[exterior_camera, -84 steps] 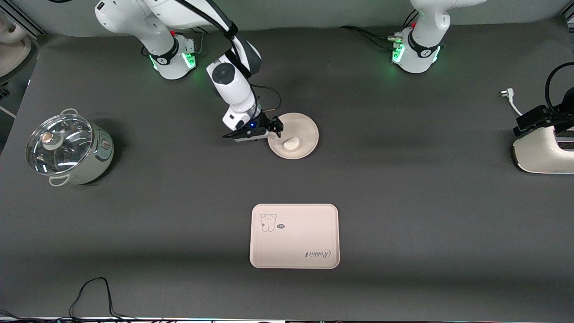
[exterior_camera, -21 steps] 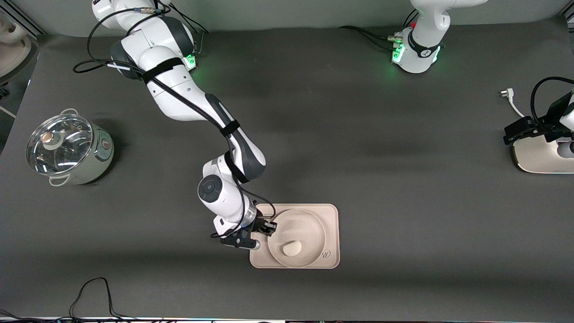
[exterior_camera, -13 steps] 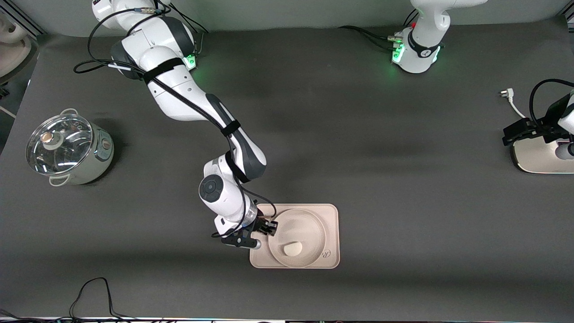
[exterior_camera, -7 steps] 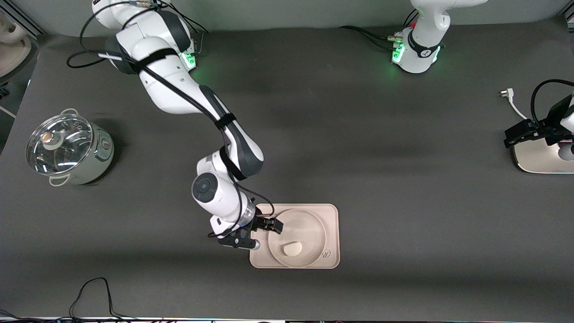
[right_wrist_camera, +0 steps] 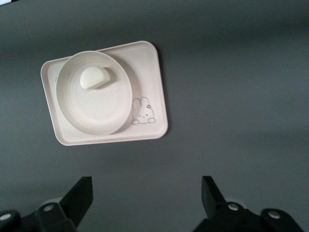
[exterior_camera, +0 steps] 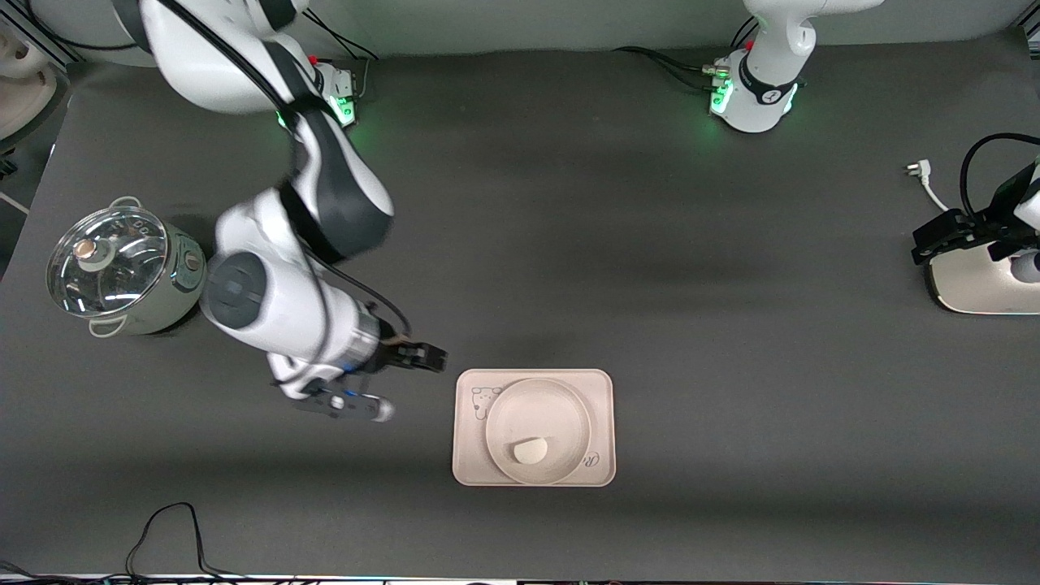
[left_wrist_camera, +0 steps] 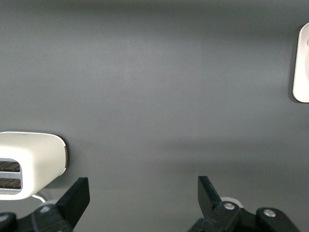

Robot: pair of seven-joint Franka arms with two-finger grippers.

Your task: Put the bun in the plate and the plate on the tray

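The off-white bun [exterior_camera: 531, 449] lies in the round cream-pink plate [exterior_camera: 561, 410]. The plate rests on the rectangular tray [exterior_camera: 600, 398], whose cartoon animal shows beside the plate. The right wrist view shows the bun [right_wrist_camera: 94, 78], the plate [right_wrist_camera: 104, 108] and the tray [right_wrist_camera: 152, 92] together. My right gripper [exterior_camera: 429, 357] is open and empty, raised over bare table beside the tray toward the right arm's end; its open fingers frame bare table in the right wrist view [right_wrist_camera: 147, 198]. My left gripper [exterior_camera: 942, 236] is open and empty, waiting over the toaster; its open fingers frame bare table in the left wrist view [left_wrist_camera: 143, 198].
A small pot with a glass lid [exterior_camera: 122, 268] stands toward the right arm's end. A white toaster [exterior_camera: 979, 280] stands at the left arm's end, also in the left wrist view [left_wrist_camera: 31, 162]. A white plug and cord [exterior_camera: 922, 175] lie near it. A black cable [exterior_camera: 171, 532] lies at the near edge.
The right gripper set the plate with the bun down on the tray, let go, and has now lifted and drawn away toward the right arm's end. The left arm barely moved.
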